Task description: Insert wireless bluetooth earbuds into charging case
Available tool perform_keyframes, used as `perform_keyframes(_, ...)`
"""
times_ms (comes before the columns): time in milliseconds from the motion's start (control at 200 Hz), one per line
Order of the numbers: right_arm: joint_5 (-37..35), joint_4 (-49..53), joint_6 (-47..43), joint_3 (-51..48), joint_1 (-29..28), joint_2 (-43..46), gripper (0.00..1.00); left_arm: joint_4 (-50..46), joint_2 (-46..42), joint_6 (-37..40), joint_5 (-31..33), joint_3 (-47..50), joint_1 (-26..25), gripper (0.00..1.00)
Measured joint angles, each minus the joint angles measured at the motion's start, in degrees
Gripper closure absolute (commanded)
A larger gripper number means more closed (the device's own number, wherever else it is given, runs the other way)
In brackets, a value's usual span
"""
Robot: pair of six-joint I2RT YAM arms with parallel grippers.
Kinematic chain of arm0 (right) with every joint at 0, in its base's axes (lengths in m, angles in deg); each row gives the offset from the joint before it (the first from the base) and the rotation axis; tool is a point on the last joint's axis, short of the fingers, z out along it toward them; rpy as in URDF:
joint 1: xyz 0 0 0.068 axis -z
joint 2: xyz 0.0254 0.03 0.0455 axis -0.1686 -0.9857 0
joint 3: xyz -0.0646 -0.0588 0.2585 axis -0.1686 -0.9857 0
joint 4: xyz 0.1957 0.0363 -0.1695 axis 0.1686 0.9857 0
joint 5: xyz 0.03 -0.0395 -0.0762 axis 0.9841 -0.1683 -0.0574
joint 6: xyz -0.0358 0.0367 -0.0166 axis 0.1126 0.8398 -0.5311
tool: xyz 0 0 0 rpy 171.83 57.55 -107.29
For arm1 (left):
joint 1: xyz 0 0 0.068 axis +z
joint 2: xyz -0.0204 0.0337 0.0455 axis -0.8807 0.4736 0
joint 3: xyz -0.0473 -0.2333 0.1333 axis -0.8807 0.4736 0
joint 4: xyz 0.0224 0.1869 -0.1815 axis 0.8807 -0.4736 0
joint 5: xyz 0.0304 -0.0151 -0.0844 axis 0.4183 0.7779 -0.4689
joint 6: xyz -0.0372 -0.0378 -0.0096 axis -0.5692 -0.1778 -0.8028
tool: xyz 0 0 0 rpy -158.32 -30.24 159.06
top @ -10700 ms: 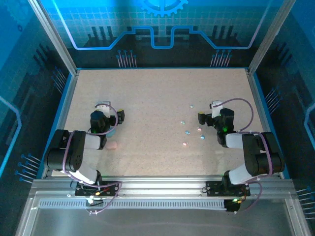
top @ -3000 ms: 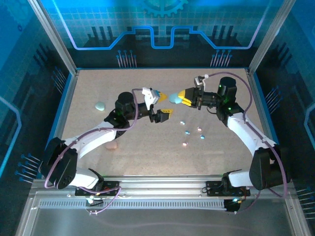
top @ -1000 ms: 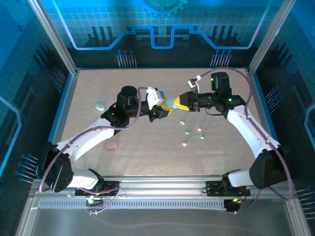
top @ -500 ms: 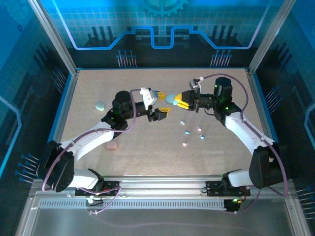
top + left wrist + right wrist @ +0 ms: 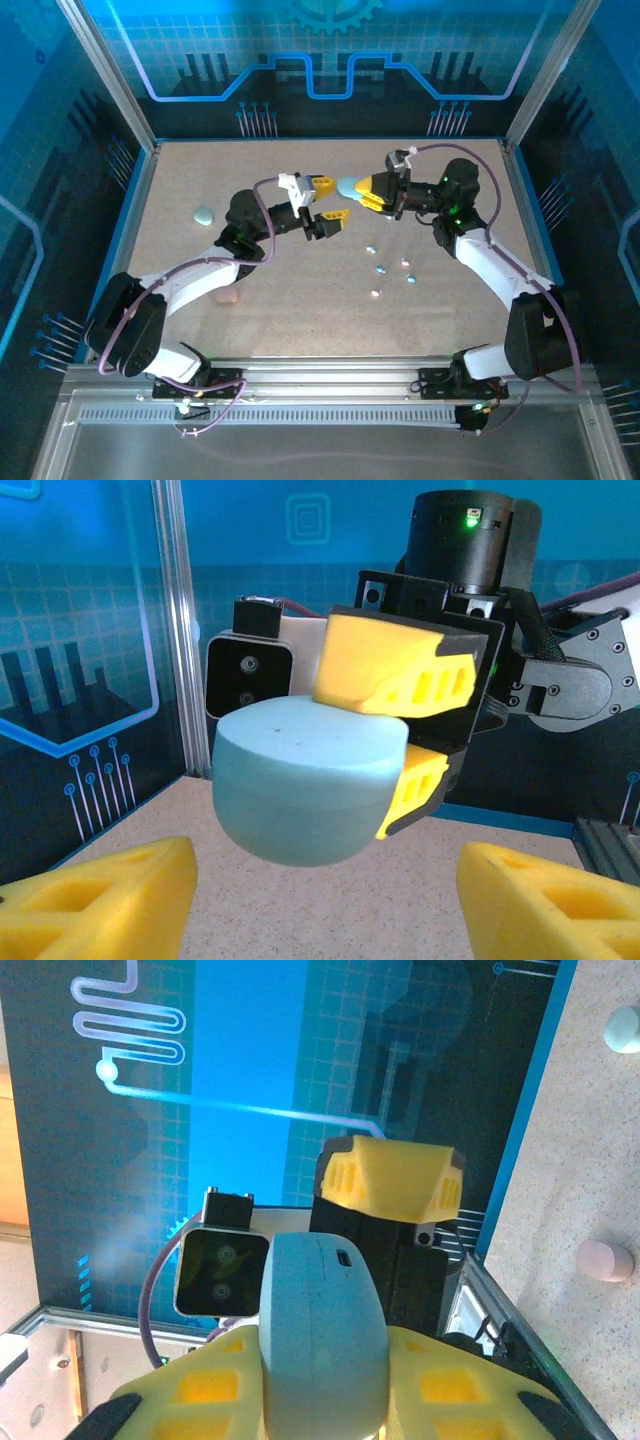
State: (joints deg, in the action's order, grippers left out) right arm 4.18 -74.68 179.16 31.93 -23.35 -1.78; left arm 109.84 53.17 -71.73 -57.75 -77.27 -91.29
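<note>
My right gripper (image 5: 362,190) is shut on a pale blue oval charging case (image 5: 347,186) and holds it in the air over the middle of the table. In the right wrist view the case (image 5: 320,1330) sits clamped between the two yellow fingers (image 5: 190,1400), its lid seam closed. My left gripper (image 5: 327,200) faces it, open, one finger on either side of the case tip and not touching it. From the left wrist the case (image 5: 305,780) hangs ahead of the spread fingertips (image 5: 100,900). Several tiny earbuds (image 5: 381,268) lie on the table below the right arm.
A second pale case (image 5: 204,215) lies at the left of the table and a pink case (image 5: 228,295) nearer the front left. Both appear in the right wrist view, the pale one (image 5: 622,1030) and the pink one (image 5: 605,1260). Blue walls ring the table.
My left gripper has closed partway and moved well up and right, toward the case. The right gripper has closed on the case and has moved well up and left.
</note>
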Motion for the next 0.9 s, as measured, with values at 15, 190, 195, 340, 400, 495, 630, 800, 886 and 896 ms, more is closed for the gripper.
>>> perform_keyframes(15, 0.0, 0.0, 0.0, 0.0, -0.13, -0.02, 0.84, 0.2, 0.13, -0.11, 0.0, 0.0, 0.0, 0.3)
perform_keyframes(190, 0.2, 0.46, -0.04, 0.15, -0.7, -0.13, 0.84, 1.68, 0.57, -1.6, -0.33, -0.07, 0.0, 0.33)
perform_keyframes(195, 0.2, 0.46, -0.04, 0.15, -0.7, -0.13, 0.84, 1.68, 0.57, -1.64, -0.37, -0.07, 0.0, 0.34)
perform_keyframes(340, 0.37, 1.07, -0.52, 0.24, -0.7, -0.22, 0.84, 2.36, 0.57, -2.6, -1.75, -0.57, 0.0, 0.41)
perform_keyframes(400, 0.63, 1.31, -0.68, 0.28, -0.72, -0.24, 0.84, 2.71, 0.59, -3.04, -2.08, -0.66, 0.0, 0.43)
perform_keyframes(495, 1.07, 1.42, -0.87, 0.33, -1.01, -0.24, 0.83, 3.15, 0.85, -3.43, -2.78, -0.85, 0.07, 0.46)
perform_keyframes(630, 1.25, 1.53, -0.92, 0.59, -1.4, -0.26, 0.83, 3.19, 1.22, -3.52, -3.34, -1.31, 0.11, 0.49)
perform_keyframes(800, 1.33, 1.51, -1.09, 0.68, -1.95, -0.28, 0.83, 3.15, 1.4, -3.89, -4.09, -1.53, 0.11, 0.5)
perform_keyframes(886, 1.44, 1.51, -1.07, 0.68, -2.08, -0.35, 0.83, 3.08, 1.44, -3.87, -4.28, -1.53, 0.11, 0.51)
perform_keyframes(896, 1.44, 1.51, -1.07, 0.68, -2.1, -0.35, 0.83, 3.08, 1.44, -3.87, -4.31, -1.53, 0.11, 0.51)
